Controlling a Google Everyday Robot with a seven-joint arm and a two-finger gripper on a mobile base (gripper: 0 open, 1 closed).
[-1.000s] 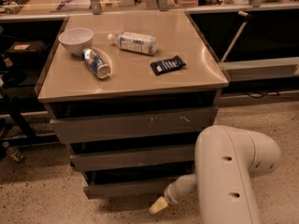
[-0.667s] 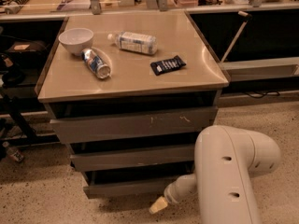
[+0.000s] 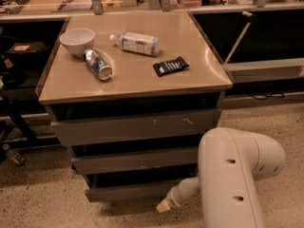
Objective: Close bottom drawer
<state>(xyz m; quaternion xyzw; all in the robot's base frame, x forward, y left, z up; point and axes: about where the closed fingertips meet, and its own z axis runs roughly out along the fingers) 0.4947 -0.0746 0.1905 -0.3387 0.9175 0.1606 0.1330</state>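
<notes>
The bottom drawer (image 3: 130,190) is the narrowest of three grey drawers under the cabinet, with a plain front panel, and it stands out a little from the cabinet. Above it are the mid-width drawer (image 3: 133,159) and the widest drawer (image 3: 135,126), which has pale scratches. My white arm (image 3: 235,175) fills the lower right. My gripper (image 3: 164,206) is low near the floor, just left of and below the bottom drawer's front right corner. Only a pale tip of it shows.
On the cabinet top (image 3: 199,75) lie a white bowl (image 3: 77,40), a tipped can (image 3: 98,64), a plastic bottle (image 3: 137,42) and a black packet (image 3: 170,66). A counter with clutter runs behind. Speckled floor (image 3: 42,198) lies in front. A dark stand (image 3: 16,122) is at the left.
</notes>
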